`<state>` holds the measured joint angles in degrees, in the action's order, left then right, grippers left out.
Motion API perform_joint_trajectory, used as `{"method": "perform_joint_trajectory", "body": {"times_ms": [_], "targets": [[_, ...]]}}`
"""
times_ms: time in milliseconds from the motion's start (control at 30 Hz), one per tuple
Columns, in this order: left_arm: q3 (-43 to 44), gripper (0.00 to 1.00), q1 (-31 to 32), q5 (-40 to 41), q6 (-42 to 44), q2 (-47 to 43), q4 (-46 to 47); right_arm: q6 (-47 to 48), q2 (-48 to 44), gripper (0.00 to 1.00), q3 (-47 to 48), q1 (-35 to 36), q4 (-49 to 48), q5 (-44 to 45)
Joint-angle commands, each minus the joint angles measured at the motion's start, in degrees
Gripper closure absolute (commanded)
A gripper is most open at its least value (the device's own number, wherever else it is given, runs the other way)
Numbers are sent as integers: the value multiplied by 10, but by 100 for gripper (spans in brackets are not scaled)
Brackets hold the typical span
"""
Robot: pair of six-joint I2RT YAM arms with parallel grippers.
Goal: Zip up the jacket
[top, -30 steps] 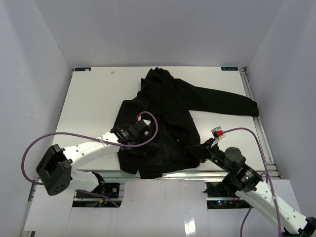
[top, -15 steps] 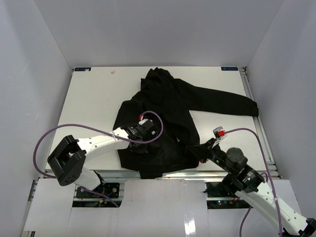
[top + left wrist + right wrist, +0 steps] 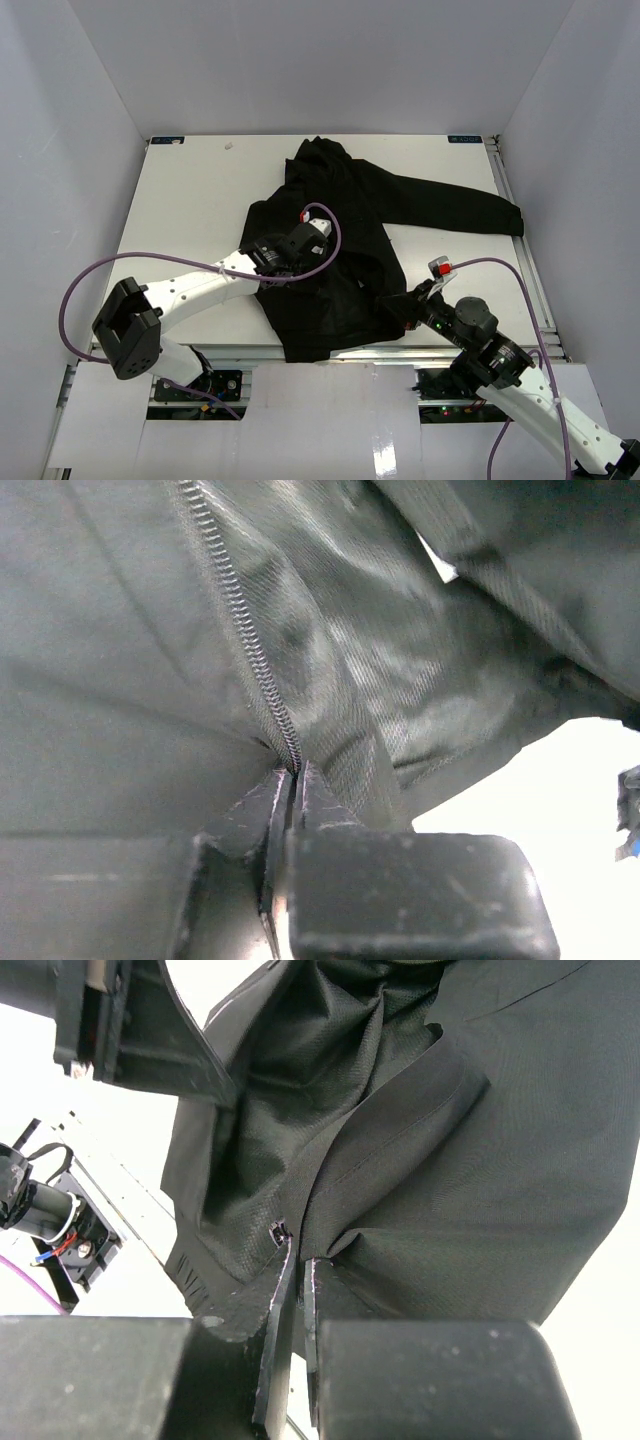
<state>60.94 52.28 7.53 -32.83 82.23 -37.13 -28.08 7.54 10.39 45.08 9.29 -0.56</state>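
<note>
The black jacket (image 3: 350, 240) lies spread on the white table (image 3: 190, 200), hood at the far side, one sleeve stretched to the right. My left gripper (image 3: 300, 243) sits on the jacket's front, shut on the zipper (image 3: 235, 620) where the closed teeth end at my fingertips (image 3: 294, 776); the slider itself is hidden between them. My right gripper (image 3: 400, 305) is shut on the jacket's bottom hem (image 3: 330, 1190) at the near right corner, pinching a fold of fabric (image 3: 300, 1250).
The table's near edge and metal rail (image 3: 400, 352) run just below the jacket's hem. The sleeve (image 3: 460, 212) reaches toward the right edge. Purple cables (image 3: 120, 270) loop from both arms. White walls enclose the table.
My left gripper has moved up the jacket's front, away from the hem toward the collar, along the zipper line. The right gripper has held its place on the hem.
</note>
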Motion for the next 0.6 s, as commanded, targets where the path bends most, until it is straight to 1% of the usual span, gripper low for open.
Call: {"method": "perform_joint_trajectory", "body": {"times_ms": [0,33,100,267,333,500,567], "targets": [[-33,62,6,-66,28,-30,80,3,8,92,5,3,-30,2],[-39,49,6,-66,31,-38,86,3,11,92,6,3,-31,1],[-50,43,6,-64,32,-63,87,3,15,92,6,3,-32,1],[-104,42,6,-59,-3,-120,78,4,15,92,11,3,-28,-1],[-109,41,6,-44,-21,-127,39,5,10,92,13,4,-20,1],[-113,39,8,22,-45,-160,-39,5,-4,92,19,3,-7,2],[-126,39,8,5,-51,-162,-45,5,-5,92,23,3,-3,2]]}}
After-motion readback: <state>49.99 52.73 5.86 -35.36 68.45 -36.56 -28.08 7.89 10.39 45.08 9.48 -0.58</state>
